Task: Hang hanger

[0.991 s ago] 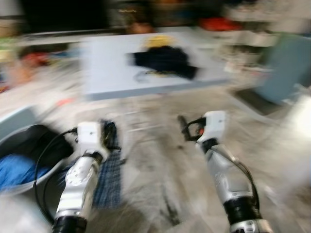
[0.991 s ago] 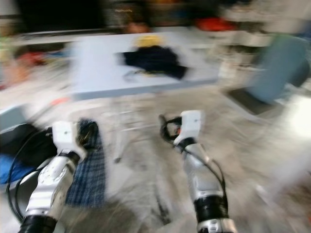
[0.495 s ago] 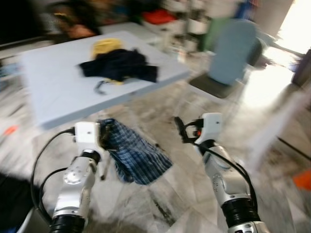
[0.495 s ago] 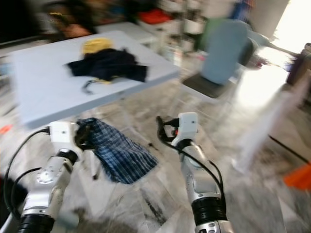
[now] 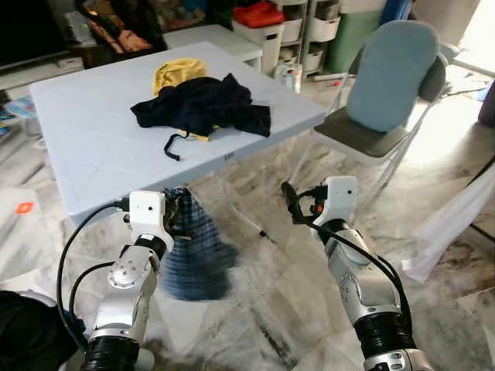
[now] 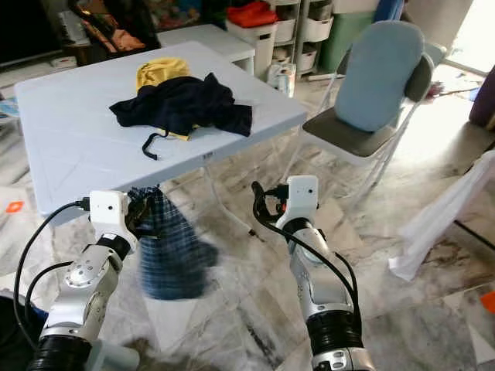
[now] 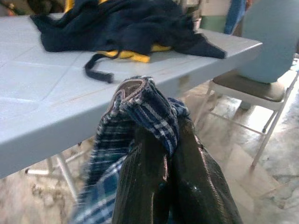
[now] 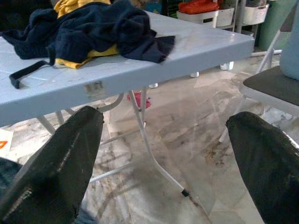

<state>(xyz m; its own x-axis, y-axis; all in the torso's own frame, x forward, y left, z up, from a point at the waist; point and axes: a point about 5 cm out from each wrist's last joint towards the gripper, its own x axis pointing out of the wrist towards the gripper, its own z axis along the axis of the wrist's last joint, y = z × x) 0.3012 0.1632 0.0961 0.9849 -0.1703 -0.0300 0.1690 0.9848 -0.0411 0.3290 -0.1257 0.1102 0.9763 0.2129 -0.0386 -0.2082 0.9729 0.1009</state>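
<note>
My left gripper is clamped on a blue plaid cloth hanging just before the light blue table. My right gripper is spread apart, empty, near a blue chair. I see no hanger; dark clothes lie on the table.

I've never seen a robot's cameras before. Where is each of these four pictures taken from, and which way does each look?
Left eye view: on the head, looking forward and down at the table, chair and both silver arms.
Right eye view: its stereo twin, same scene slightly shifted.
Left wrist view: on the left arm, looking along the left end effector, shut on the plaid cloth, toward the table edge.
Right wrist view: on the right arm, looking between the open right end effector fingers under the table.
Shared: all four show the dark clothes pile.
</note>
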